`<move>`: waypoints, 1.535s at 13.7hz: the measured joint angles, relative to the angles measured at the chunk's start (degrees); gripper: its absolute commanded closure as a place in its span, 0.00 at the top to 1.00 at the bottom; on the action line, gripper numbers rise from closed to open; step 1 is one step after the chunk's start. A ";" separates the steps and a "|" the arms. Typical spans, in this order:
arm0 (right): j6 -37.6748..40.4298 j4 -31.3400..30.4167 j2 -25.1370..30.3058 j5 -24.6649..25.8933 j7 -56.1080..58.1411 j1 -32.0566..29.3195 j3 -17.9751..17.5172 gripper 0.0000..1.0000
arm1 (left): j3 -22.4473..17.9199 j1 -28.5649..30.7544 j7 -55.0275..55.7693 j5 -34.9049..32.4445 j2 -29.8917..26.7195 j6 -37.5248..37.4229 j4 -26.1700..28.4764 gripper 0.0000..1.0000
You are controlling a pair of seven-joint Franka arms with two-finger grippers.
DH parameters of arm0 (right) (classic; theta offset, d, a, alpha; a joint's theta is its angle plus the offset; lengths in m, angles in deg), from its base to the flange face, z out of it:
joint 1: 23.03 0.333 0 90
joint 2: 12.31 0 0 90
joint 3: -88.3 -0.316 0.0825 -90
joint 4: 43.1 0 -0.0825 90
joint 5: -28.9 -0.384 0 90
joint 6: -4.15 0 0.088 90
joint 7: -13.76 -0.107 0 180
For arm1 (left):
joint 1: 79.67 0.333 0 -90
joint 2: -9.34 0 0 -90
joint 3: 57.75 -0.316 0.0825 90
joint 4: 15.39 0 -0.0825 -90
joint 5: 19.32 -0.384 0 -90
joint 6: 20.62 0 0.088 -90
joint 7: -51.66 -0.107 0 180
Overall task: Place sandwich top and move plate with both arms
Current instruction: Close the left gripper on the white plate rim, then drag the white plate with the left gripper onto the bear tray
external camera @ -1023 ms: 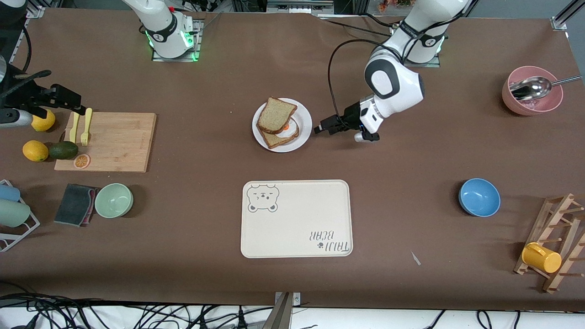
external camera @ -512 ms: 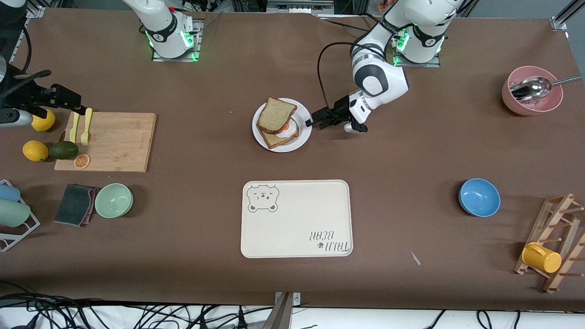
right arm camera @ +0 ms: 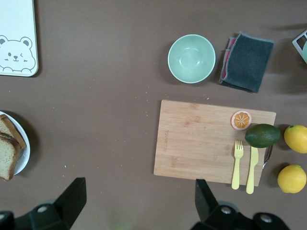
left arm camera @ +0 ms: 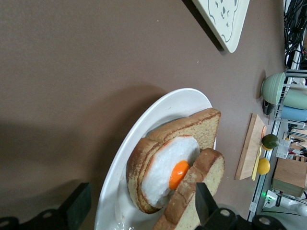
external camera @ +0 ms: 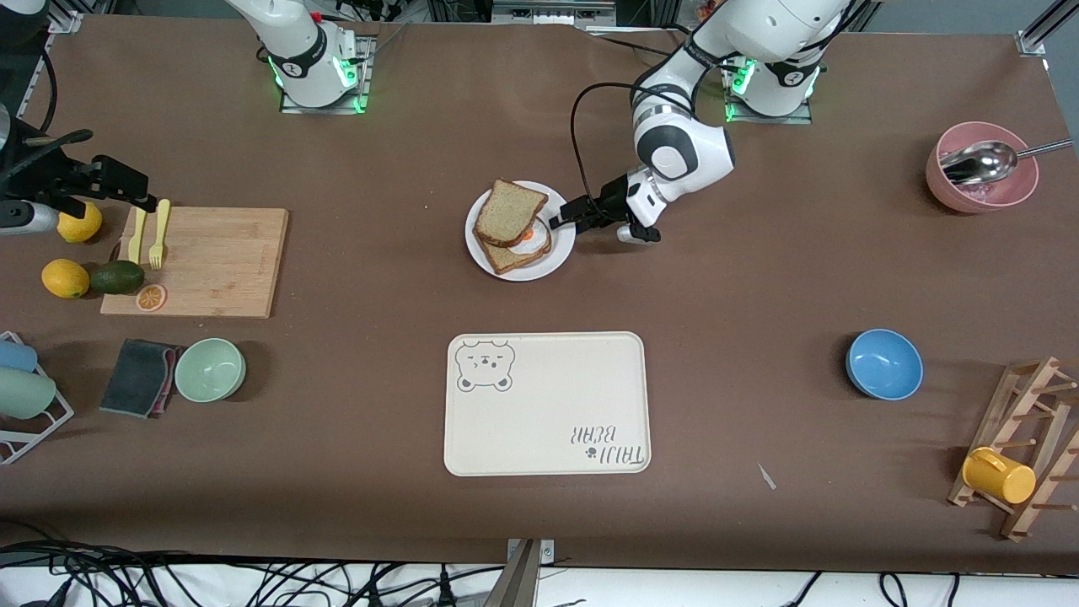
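The plate stands in the middle of the table, farther from the front camera than the cream tray with the bear drawing. On the plate lies a bread slice with a fried egg, and the sandwich top rests on it, shifted toward the robots' bases, so that the orange yolk and some egg white show at its edge.

The left gripper is low at the plate's rim, on the side toward the left arm's end of the table. Its fingers are spread apart, with the rim between them, and they hold nothing.

The right gripper is up in the air over the right arm's end of the table, near the wooden cutting board. Its fingers are apart and empty; this arm waits.

The pink bowl at the left arm's end holds a metal spoon. The blue bowl and the green bowl have nothing in them. The tray also carries nothing.

Between the plate and the tray there is bare brown table, and also around the plate on every side except where the left gripper is. The cutting board is well apart from the plate.
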 measured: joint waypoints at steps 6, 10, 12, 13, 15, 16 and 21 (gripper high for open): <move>0.10 0.00 -0.45 0.00 0.00 -0.10 1.67 1.00 | -0.15 -0.05 -1.95 0.81 1.57 0.59 -0.58 0.54; 0.10 0.00 -0.45 0.00 0.00 -0.08 1.64 1.00 | -0.20 -0.04 -7.34 5.45 2.31 0.64 -0.96 0.37; 0.10 0.00 -0.45 0.00 0.00 -0.08 1.63 1.00 | -0.31 -0.03 -8.10 5.72 2.58 0.69 -0.99 0.30; 0.10 0.00 -0.45 0.00 0.00 -0.08 1.63 1.00 | -0.35 -0.03 -8.20 5.72 2.69 0.71 -1.00 0.27; 0.10 0.00 -0.45 0.00 0.00 -0.08 1.63 1.00 | -0.38 -0.02 -8.39 5.72 2.89 0.71 -1.08 0.19; 0.10 0.00 -0.45 0.00 0.00 -0.08 1.63 1.00 | -0.39 -0.02 -8.54 5.72 2.97 0.72 -1.11 0.17; 0.10 0.00 -0.45 0.00 0.00 -0.08 1.63 1.00 | -0.38 0.00 -10.07 5.72 3.03 0.42 -1.27 0.00</move>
